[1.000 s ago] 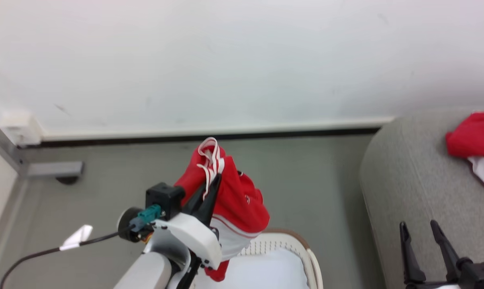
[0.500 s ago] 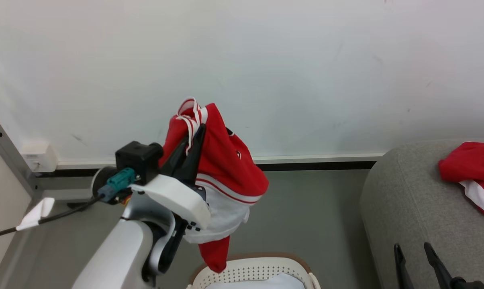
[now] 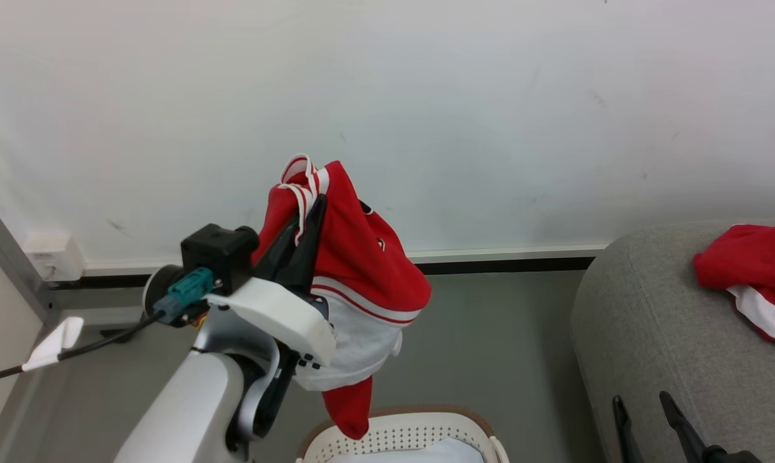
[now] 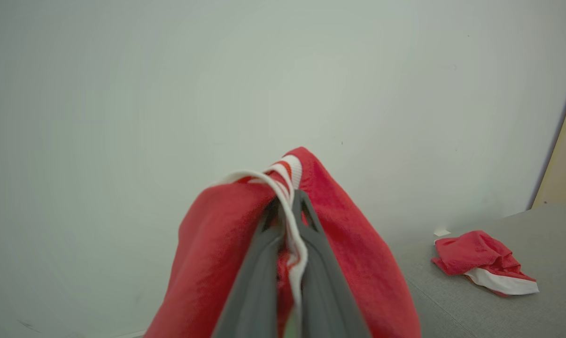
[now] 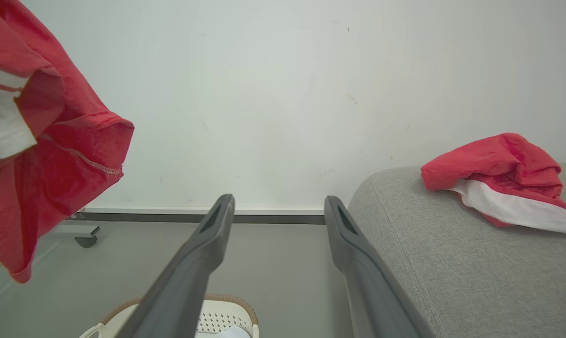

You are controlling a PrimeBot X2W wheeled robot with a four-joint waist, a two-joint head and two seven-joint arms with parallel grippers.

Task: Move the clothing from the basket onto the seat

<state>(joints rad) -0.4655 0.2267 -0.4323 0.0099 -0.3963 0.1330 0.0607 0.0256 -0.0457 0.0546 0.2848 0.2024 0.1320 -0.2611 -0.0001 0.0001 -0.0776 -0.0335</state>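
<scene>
the wall [image 3: 490,96] is plain and off-white, with a few faint scuffs and a pale skirting strip over a dark line at its foot. the floor [image 3: 490,334] is smooth grey.

the seat [image 3: 651,334] is a light grey upholstered piece with a rounded edge, standing at the robot's right with its far end close to the wall.

the basket [image 3: 419,431] is cream-white and perforated with a tan-brown rim. it stands on the floor just left of the seat, at the bottom edge of the head view. a pale liner [image 3: 438,450] lies inside it.

the held garment [image 3: 361,270] is red with a white panel and red-and-white stripe trim. it hangs clear above the basket, draped over both sides of the fingers, its lowest red corner dangling just over the basket's rim. whether the two touch cannot be told.

the second garment [image 3: 747,270], red over white, lies crumpled on top of the seat, well apart from the basket.

the left gripper [image 3: 310,212] is raised in front of the wall, its fingers pinched together on the striped trim of the held garment.

the right gripper [image 3: 641,402] is low beside the seat's near edge, its fingers spread with nothing between them, the basket below.

a dark cable [image 3: 104,331] carrying a white tag runs off to the left from the left wrist.
</scene>
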